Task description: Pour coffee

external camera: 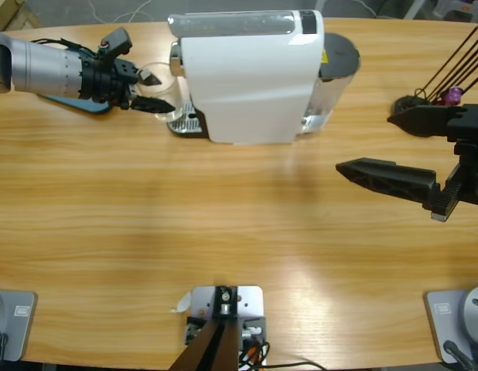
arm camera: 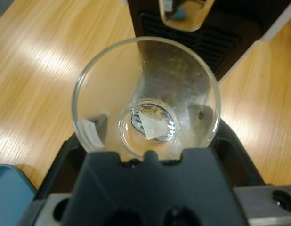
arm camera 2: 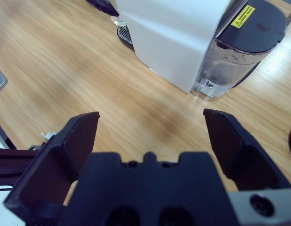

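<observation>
The left claw (external camera: 146,91) had closed around a clear glass (arm camera: 146,96), empty, holding it at the front of the white coffee machine (external camera: 250,73), just by its drip tray (external camera: 186,124). In the left wrist view the spout (arm camera: 185,13) sat just beyond the glass's rim. The step looked like placing the glass under that spout; next it needed centring there. The right claw (external camera: 401,151) hung wide open and empty above the worktop (external camera: 223,232), well apart from the machine's water tank (arm camera 2: 239,52).

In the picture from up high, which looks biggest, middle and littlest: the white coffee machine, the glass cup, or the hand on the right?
1. coffee machine
2. right hand
3. glass cup
</observation>
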